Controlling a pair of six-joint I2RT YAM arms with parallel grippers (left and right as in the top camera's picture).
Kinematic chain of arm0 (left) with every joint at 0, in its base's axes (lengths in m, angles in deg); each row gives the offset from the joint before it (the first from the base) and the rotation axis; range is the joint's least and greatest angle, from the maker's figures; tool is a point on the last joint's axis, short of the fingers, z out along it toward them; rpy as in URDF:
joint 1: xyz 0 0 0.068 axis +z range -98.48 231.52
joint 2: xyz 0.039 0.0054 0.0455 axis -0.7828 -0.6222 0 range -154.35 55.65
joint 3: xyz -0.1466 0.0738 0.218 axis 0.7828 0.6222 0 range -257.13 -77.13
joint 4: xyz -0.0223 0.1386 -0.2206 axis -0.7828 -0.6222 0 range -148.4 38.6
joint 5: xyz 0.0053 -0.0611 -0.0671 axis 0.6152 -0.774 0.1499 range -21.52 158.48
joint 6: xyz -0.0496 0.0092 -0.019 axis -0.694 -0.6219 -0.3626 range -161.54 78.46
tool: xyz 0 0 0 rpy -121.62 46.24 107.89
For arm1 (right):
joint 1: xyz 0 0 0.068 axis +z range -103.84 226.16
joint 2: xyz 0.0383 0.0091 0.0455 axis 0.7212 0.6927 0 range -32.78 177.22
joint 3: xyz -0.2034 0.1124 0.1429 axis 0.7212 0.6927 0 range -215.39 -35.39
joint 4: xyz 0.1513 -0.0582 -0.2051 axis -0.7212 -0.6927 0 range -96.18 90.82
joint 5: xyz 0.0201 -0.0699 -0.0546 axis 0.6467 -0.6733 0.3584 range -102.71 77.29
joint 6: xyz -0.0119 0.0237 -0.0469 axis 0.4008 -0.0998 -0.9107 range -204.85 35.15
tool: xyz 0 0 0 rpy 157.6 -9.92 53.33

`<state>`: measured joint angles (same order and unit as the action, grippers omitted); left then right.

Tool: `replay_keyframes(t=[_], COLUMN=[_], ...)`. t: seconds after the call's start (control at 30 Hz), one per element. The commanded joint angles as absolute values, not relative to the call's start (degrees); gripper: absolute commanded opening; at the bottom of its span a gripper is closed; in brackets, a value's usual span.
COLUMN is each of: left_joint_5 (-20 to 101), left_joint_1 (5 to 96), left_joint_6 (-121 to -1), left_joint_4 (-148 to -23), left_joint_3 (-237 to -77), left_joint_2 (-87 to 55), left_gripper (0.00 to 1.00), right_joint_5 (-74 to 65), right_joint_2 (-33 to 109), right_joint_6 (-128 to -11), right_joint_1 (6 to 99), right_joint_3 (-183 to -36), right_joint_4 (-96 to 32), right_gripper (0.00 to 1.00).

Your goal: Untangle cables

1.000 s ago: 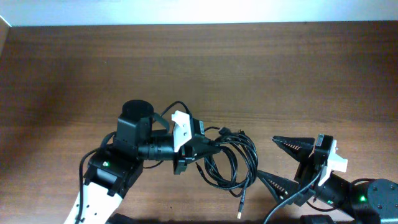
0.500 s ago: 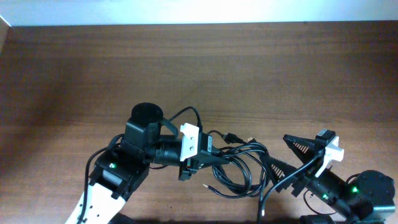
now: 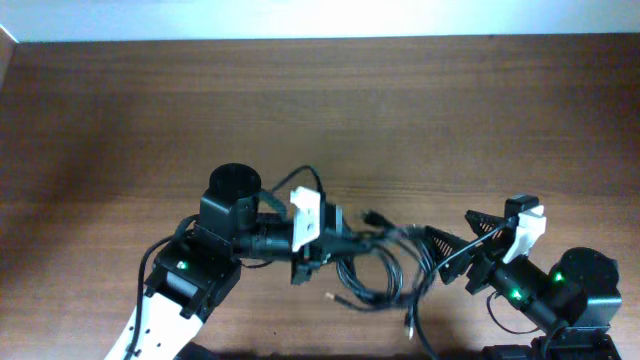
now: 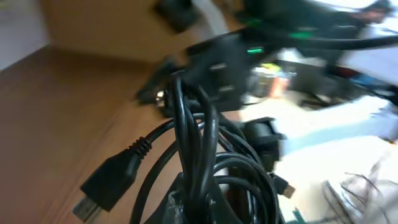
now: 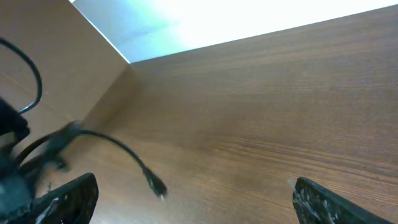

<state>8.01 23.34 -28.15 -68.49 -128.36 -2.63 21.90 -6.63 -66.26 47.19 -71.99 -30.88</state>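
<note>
Overhead, the thin black cables (image 3: 385, 275) hung as one tangled bundle of loops above the brown wooden tabletop (image 3: 150, 120), near its front edge and between the two arms. The left gripper (image 3: 340, 240) was closed tight on the bundle's left side, with several strands pinched together. The right gripper (image 3: 455, 245) stood with its jaws spread wide at the bundle's right side. One strand seemed to cross its fingers, but nothing was clamped there. A small silvery plug end (image 3: 329, 296) poked out below the loops.

From the left wrist the picture was blurred. The cables (image 4: 193, 149) rose in a thick sheaf straight out of the pinch, and a flat black plug (image 4: 106, 186) hung off to the left. The fingers themselves were hidden.

From the right wrist, the right gripper (image 5: 193, 183) showed both black fingers far apart with bare table between them, holding nothing. One loose cable (image 5: 155, 185) arched in from the left and ended short of the jaws.

The danger, as I judged it, came from so many strands being pinched at once. Any pull from the right could draw the loops tighter instead of freeing one cord. The right jaws might also close on two cords, or a plug could catch in a loop and drag the whole bundle toward the edge.
</note>
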Motion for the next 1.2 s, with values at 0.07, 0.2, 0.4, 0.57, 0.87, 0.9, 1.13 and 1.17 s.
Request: replay_keyframes(t=[0.07,0.2,0.4,0.57,0.87,0.9,1.13,1.17], left_joint_5=[33.1,33.8,24.4,21.5,21.8,21.8,19.8,19.7], left_joint_1=[23.2,23.2,23.2,23.2,23.2,23.2,23.1,23.1], left_joint_6=[-43.5,-44.4,-45.5,-45.4,-45.4,-45.4,-46.7,-47.4], left_joint_4=[-68.8,-68.4,-60.6,-60.3,-60.9,-60.9,-60.9,-60.8], left_joint_3=[-129.5,-129.5,-129.5,-129.5,-129.5,-129.5,-129.5,-129.5], left_joint_2=[-2.0,-2.0,-2.0,-2.1,-2.9,-3.0,-3.0,-3.0], left_gripper=[0.00,0.00,0.00,0.00,0.00,0.00,0.00,0.00], right_joint_5=[27.4,32.2,34.9,34.8,34.9,34.9,34.9,34.9], right_joint_2=[-6.6,-6.6,-6.6,-6.6,-6.6,-6.6,-6.6,-6.6], right_joint_6=[-69.3,-71.1,-75.5,-75.5,-75.5,-75.5,-75.4,-75.4], right_joint_1=[46.8,46.8,46.8,46.8,46.8,46.8,46.8,46.8], right_joint_3=[-72.4,-72.4,-72.4,-72.4,-72.4,-72.4,-72.4,-72.4], right_joint_4=[-29.4,-27.7,-27.9,-27.8,-27.7,-27.7,-27.7,-27.7], right_gripper=[0.99,0.99,0.93,0.77,0.18,0.19,0.82,0.76])
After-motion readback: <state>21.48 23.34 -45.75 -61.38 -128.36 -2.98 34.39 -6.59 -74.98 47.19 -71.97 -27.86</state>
